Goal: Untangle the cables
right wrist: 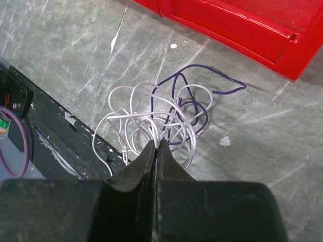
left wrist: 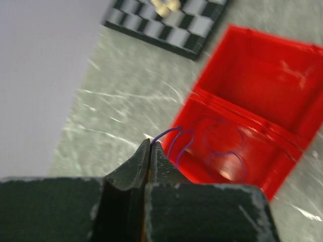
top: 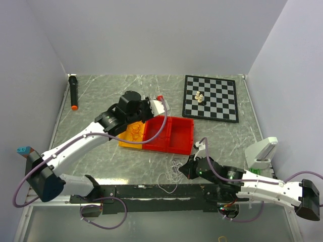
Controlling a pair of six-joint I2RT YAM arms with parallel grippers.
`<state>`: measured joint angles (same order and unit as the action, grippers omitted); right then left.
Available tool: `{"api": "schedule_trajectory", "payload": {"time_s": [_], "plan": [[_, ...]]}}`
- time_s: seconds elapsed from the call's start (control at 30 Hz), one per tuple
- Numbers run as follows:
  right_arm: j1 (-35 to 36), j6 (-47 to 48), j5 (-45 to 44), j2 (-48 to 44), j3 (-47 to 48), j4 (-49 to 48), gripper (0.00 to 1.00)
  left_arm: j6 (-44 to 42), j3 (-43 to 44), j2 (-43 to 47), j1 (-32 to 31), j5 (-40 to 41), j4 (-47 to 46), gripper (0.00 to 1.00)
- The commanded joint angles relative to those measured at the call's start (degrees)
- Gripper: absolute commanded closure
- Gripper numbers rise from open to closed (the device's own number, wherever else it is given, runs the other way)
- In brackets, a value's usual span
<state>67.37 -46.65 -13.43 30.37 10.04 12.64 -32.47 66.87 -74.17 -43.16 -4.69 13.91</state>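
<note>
While hanging over the red tray (left wrist: 262,85), clamps the left fingers (left wrist: 133,169) flat together on 1 thin purple cable (left wrist: 169,130), no gap at the tips. Trails off those tips in 2 small arcs and drops into the tray's nearer compartment, curling round on the floor in there. Reads as 1 strand pulled free and halfway to being parked. Next door in the yellow tray (top: 125,143), looks to hold orange-red curls (top: 135,132), though too small in the overhead view to swear to.

Down at the near edge, shuts the right fingers (right wrist: 142,161) just as tight, tips nosed right into the leftover clump (right wrist: 161,116) on the worktop (right wrist: 70,50). Cannot tell whether nipping a white loop or only touching it. Sits close to the red tray's front wall but clear of it.

Plenty left in there: white loops (right wrist: 121,88) stacked over each other, with 1 darker purple cable (right wrist: 229,91) threaded through and poking its tail out toward the tray. Call it partway, then: 1 purple nearly sorted, orange possibly sorted, white and purple on the worktop still knotted. Needs that 2nd purple drawn out of the white, then the white opened up, before calling it done.
</note>
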Motion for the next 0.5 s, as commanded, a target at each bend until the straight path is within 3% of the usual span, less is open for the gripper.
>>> {"api": "schedule_trajectory", "payload": {"time_s": [0.0, 0.2, 0.47], "plan": [[0.5, -0.5, 0.0, -1.1, 0.8, -0.1, 1.0, 1.2, -0.2, -3.3, -0.1, -4.8, 6.6, 0.99], [0.5, -0.5, -0.5, -1.7, 1.3, 1.1, 1.0, 3.1, 2.0, -9.5, -0.1, -3.1, 7.0, 0.99], [0.4, -0.4, -0.9, -1.8, 2.0, 2.5, 1.0, 2.7, 5.6, -21.3, -0.3, 6.3, 6.6, 0.99]]}}
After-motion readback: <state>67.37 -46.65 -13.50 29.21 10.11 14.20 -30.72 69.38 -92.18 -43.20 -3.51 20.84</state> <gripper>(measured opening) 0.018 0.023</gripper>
